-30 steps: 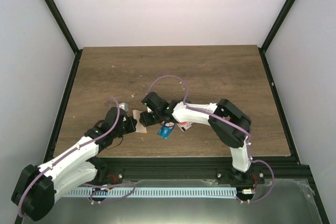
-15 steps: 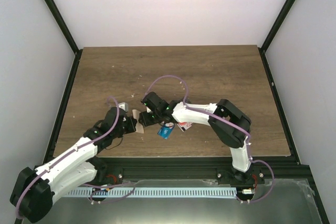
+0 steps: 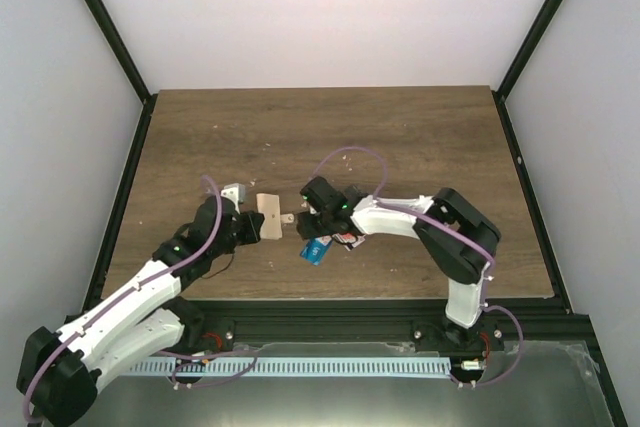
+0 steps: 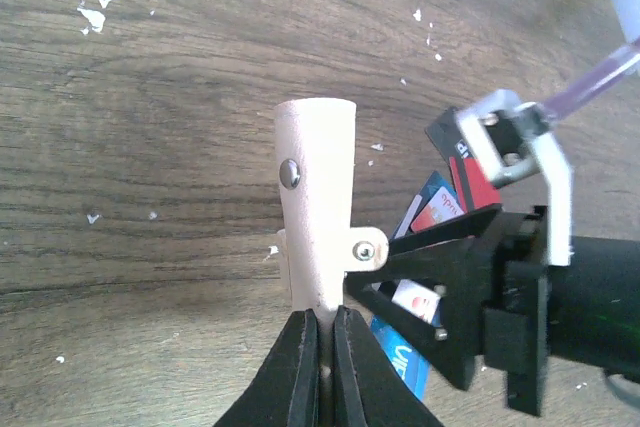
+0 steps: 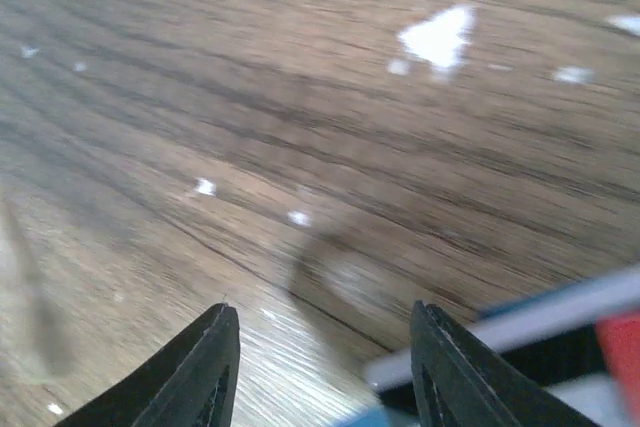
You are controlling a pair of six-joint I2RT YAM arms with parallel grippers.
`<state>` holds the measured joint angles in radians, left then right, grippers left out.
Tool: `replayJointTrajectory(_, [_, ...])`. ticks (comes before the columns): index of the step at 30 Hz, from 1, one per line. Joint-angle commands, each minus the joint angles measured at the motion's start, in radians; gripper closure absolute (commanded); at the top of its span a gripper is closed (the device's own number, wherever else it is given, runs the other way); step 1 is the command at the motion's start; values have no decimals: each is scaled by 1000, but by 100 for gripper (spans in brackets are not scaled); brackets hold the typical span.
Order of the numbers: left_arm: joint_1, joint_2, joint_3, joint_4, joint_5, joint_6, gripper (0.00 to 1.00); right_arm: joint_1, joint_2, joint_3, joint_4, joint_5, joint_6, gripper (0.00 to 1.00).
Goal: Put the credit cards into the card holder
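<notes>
The beige card holder (image 3: pixel 268 217) stands on edge, pinched at its near end by my left gripper (image 3: pixel 252 229), which is shut on it. In the left wrist view the holder (image 4: pixel 318 187) shows a dark snap dot and a small tab to the right, with my left gripper (image 4: pixel 325 319) closed on its base. The credit cards (image 3: pixel 320 246) lie in a loose pile just right of the holder; a blue one (image 4: pixel 405 372), a white one with red (image 4: pixel 437 210) and a red one (image 4: pixel 472 175) show. My right gripper (image 3: pixel 310 224) is open and empty over the pile's left edge; its view (image 5: pixel 322 312) shows bare wood and card edges (image 5: pixel 545 321).
The wooden table (image 3: pixel 400 137) has small white flecks. Black frame posts and white walls enclose it. The right gripper's black body (image 4: pixel 480 292) sits close beside the holder's tab.
My right gripper has moved right, away from the holder, which now shows plainly between the grippers. My left arm has risen slightly, still holding the holder.
</notes>
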<state>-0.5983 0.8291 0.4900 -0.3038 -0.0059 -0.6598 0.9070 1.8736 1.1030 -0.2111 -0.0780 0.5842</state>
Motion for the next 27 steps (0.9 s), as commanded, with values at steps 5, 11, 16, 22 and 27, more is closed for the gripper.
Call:
replayJointTrajectory(5, [-5, 48, 38, 40, -4, 42, 96, -24, -324, -149, 59, -52, -49, 49])
replayJointTrajectory(11, [-6, 45, 67, 54, 19, 65, 96, -48, -467, -250, 172, -187, -34, 46])
replayJointTrajectory(16, [-6, 43, 77, 78, 83, 71, 96, -66, -449, -262, 241, -250, -33, 44])
replayJointTrajectory(22, [-6, 29, 78, 95, 136, 70, 96, -118, -383, -271, 291, -285, -39, 42])
replayJointTrajectory(27, [-6, 10, 75, 103, 166, 65, 96, -133, -345, -275, 308, -331, -49, 42])
